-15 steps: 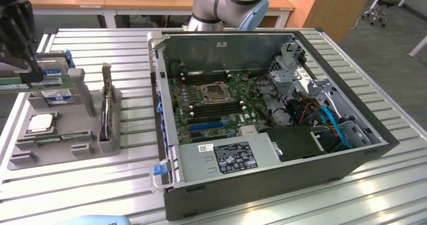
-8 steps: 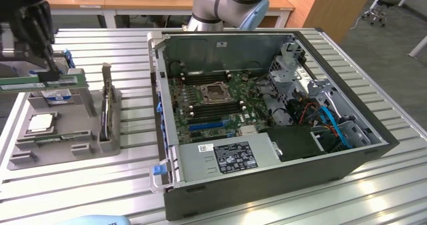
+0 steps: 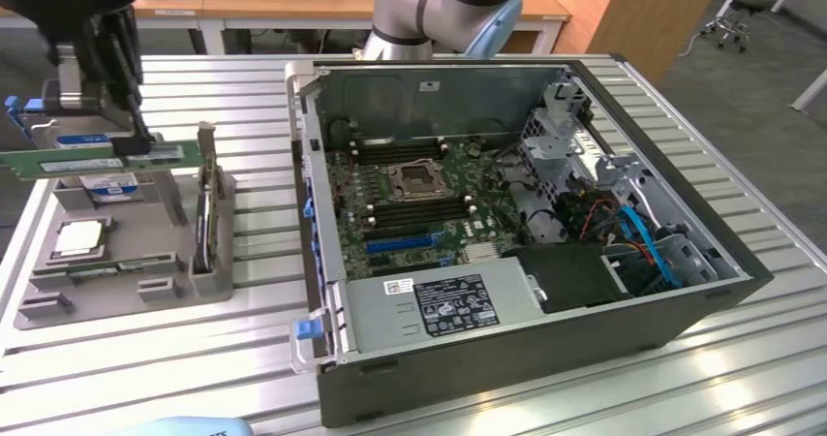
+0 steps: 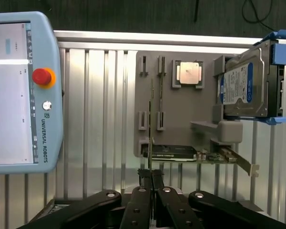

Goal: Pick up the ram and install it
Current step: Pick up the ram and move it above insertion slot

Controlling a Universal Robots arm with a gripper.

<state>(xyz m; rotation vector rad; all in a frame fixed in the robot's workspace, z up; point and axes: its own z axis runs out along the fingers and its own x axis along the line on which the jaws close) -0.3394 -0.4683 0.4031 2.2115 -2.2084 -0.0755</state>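
The ram (image 3: 77, 163) is off the table and in the arm's grip, hanging above the grey parts holder at the exterior view's left, well apart from the machine it is meant for. So I would say the picking up is done and the installing is all left to do.

The biggest thing here is the open computer case (image 3: 672, 262), lying on its side on the slatted table (image 3: 762, 358) with the motherboard (image 3: 427, 228) laid bare. The long dark memory slots (image 3: 394, 150) on either side of the processor socket (image 3: 416, 179) look unfilled to me.

Beside the case sits the parts holder (image 3: 168, 305). It carries a hard drive (image 4: 248, 86) with a blue label, a square silver processor chip (image 4: 189, 73) and an expansion card standing on edge (image 3: 204, 223).

Above it is the gripper (image 3: 134, 145). Its jaws are drawn nearly together, pinching the ram by its broad faces near the middle of its length.

The ram itself is a long, narrow green board held level, broadside to the exterior view. It has a pale label on its face, and its ends stick out past the fingers on both sides. From the wrist it shows edge-on as a thin dark line (image 4: 151, 143) running straight out from the fingertips.
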